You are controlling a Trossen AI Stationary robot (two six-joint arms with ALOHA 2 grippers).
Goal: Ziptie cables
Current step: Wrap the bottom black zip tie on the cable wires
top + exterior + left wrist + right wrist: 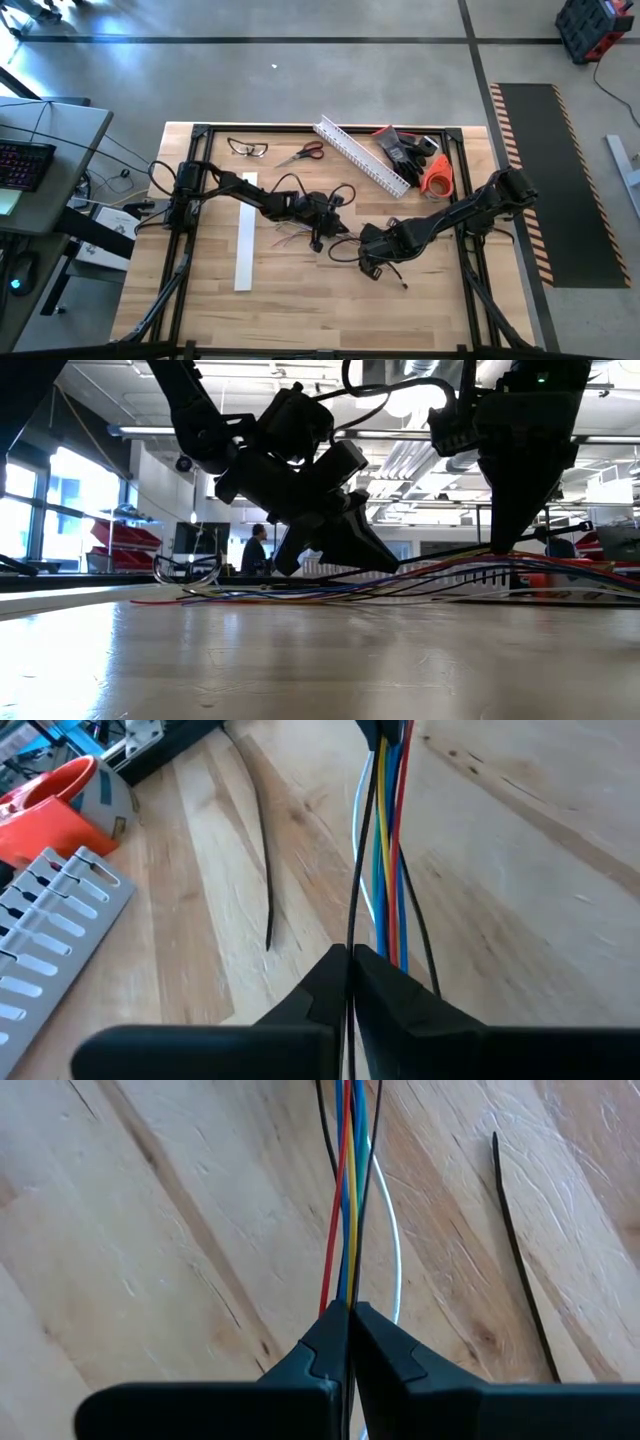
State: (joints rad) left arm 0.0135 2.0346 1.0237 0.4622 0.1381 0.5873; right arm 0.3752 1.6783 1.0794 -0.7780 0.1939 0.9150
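The wooden tabletop (300, 290) holds both dark arms near its middle. The left hand (322, 232) and the right hand (366, 243) sit close together, side by side.

The cables (385, 870) are thin wires in red, yellow, blue, black and white. They lie in one bunch between the two hands. In the left wrist view the bunch runs straight out from the tips of the left hand, which is clenched on a thin black ziptie above the cables. In the right wrist view the cables (345, 1190) run straight out from the right hand (349, 1315) too, and that hand is also clenched on the ziptie above them. So the long bunch stretches from one hand to the other, across the tabletop from left to right. In the low view the cables (330, 592) stay low, just over the wood, and rise a little toward the right hand.

Another thin dark ziptie (266, 870) lies flat on the wood just beside the cables, pointing almost the same way as they do.
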